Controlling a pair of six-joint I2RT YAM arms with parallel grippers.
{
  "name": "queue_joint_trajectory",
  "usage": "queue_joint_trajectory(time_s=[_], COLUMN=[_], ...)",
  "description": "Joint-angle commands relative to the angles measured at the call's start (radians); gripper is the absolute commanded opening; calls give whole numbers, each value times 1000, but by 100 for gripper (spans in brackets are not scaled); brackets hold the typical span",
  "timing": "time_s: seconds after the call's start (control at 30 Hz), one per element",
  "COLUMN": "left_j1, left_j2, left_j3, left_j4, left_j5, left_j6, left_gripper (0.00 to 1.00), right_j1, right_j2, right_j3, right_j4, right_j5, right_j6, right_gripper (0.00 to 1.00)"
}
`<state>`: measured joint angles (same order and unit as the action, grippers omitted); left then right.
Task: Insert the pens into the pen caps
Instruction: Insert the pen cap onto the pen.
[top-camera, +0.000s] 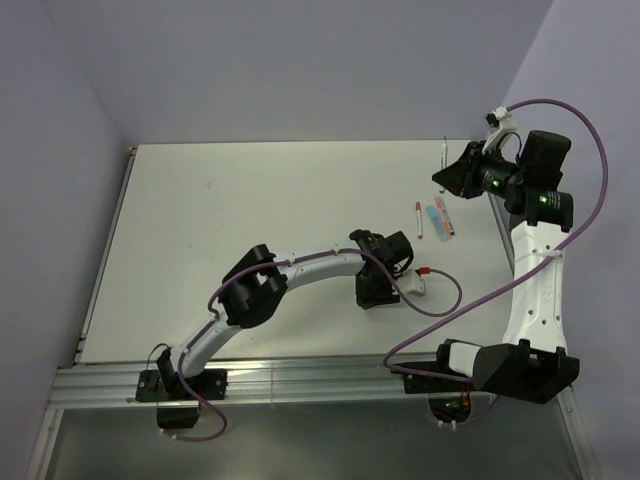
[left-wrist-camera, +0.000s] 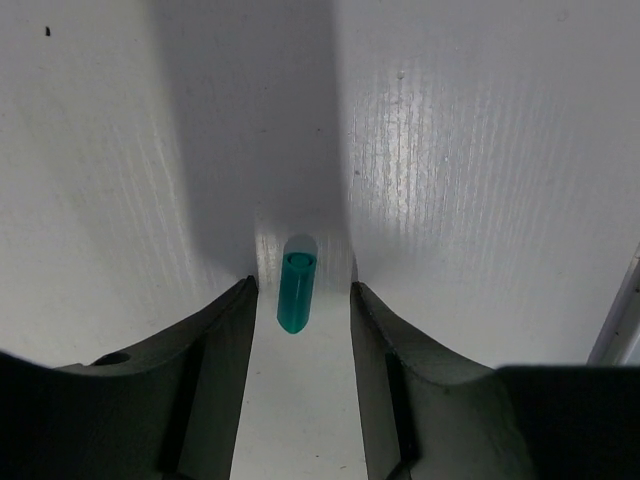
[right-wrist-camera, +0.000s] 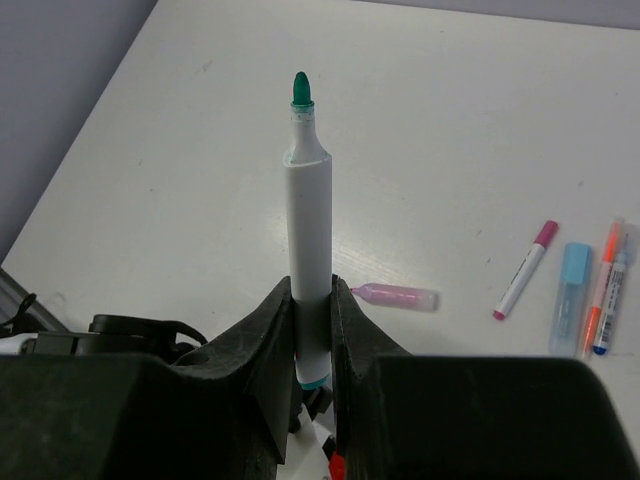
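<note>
**A:** What is the teal cap like?

**B:** The teal cap (left-wrist-camera: 296, 292) is a short, glossy, see-through tube with a rounded closed end. It lies flat on the matte white table (left-wrist-camera: 480, 150).

**A:** And the left gripper?

**B:** The left gripper (left-wrist-camera: 302, 288) straddles it, its dark curved jaws spread with a gap on each side.

**A:** The right one?

**B:** The right gripper (right-wrist-camera: 312, 288) pinches a smooth white pen (right-wrist-camera: 308, 220) low on its barrel. The green felt tip points away from the wrist.

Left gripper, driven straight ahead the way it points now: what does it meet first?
The teal pen cap lies centred between the open fingers of the left gripper, gaps either side, so they should straddle it and meet the white table first. Depth is unclear from the wrist view.
</note>
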<state>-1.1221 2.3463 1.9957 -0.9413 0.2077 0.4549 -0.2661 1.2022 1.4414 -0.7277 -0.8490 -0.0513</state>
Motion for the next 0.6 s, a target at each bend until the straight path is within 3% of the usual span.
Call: queue_joint_trajectory(time_s=[0.0, 0.17, 0.27, 0.4, 0.57], left_j1=[-25, -35, -38, -41, -35], left_j2=[11, 60, 70, 51, -70], left_j3=[15, 38, 26, -8, -63], left_j4=[-11, -43, -57, -56, -2], left_j5=[-27, -56, -59, -34, 7], left_j6=[-1, -16, -22, -31, -96], left_gripper=[49, 45, 31, 3, 0], right_j1=[7, 7, 8, 10, 16], right_j2=[0, -4, 0, 5, 34], right_j3=[2, 2, 10, 10, 37], right_j4=[-1, -1, -1, 1, 7], right_j5=[11, 13, 13, 5, -36], right_j6=[-21, -21, -18, -21, -25], right_gripper=[0, 0, 0, 0, 0])
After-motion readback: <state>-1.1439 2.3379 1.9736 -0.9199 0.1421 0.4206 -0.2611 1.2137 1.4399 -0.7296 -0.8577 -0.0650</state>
